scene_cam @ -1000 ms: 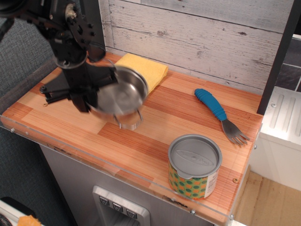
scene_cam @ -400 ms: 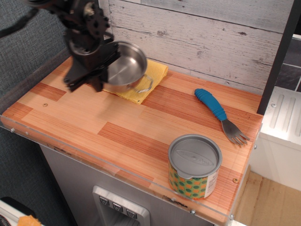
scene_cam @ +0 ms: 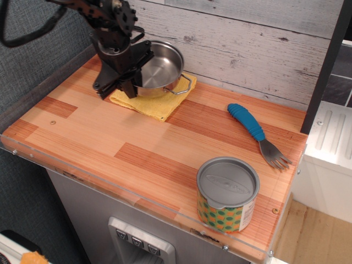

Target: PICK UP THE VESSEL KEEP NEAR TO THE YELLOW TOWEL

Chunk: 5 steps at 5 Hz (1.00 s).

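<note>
The vessel (scene_cam: 159, 69) is a small shiny steel pot with a wire loop handle on its right side. My gripper (scene_cam: 133, 74) is shut on its left rim and holds it tilted over the yellow towel (scene_cam: 157, 102) at the back left of the table. I cannot tell whether the pot's bottom touches the towel. The towel's back part is hidden behind the pot and the gripper.
A blue-handled fork (scene_cam: 254, 132) lies at the right. A lidded can with a green and yellow dotted label (scene_cam: 227, 195) stands near the front right edge. A wooden plank wall (scene_cam: 247, 44) runs close behind the towel. The table (scene_cam: 110, 148) is a wooden board.
My gripper has carried the pot back, from above the left middle of the table to over the yellow towel. The pot is less tilted than before.
</note>
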Motion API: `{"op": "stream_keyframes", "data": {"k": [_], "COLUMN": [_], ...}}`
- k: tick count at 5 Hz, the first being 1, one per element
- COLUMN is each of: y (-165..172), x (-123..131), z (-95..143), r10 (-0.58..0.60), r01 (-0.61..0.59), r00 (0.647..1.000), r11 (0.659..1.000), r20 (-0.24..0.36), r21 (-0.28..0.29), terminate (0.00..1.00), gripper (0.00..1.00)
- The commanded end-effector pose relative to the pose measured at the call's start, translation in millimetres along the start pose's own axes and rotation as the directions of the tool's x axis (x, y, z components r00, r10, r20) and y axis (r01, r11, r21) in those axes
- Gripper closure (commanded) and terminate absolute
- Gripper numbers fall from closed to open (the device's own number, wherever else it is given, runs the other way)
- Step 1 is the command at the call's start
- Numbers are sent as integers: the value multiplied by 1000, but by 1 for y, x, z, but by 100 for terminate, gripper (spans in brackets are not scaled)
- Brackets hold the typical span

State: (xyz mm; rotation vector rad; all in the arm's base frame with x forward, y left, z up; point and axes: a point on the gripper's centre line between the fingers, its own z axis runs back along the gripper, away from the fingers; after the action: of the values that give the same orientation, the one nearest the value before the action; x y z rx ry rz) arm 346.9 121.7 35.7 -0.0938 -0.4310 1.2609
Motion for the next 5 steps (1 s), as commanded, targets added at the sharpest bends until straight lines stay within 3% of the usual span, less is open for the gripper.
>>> {"op": "stream_keyframes", "data": {"k": [1,2,4,5], "y": [-5,-6,-11,-13], "x": [5,9,16,20], "z": [6,6,29,42], "r10": [-16,-22,-70,-45], "r01": [16,24,72,48], "r00": [1000,996,997,998], "r11": [1000,999,996,997], "r20": [-20,-85,-38,-47], "r21": [-13,27,45,63], "terminate": [0,0,0,0], "gripper": [100,0,0,0]}}
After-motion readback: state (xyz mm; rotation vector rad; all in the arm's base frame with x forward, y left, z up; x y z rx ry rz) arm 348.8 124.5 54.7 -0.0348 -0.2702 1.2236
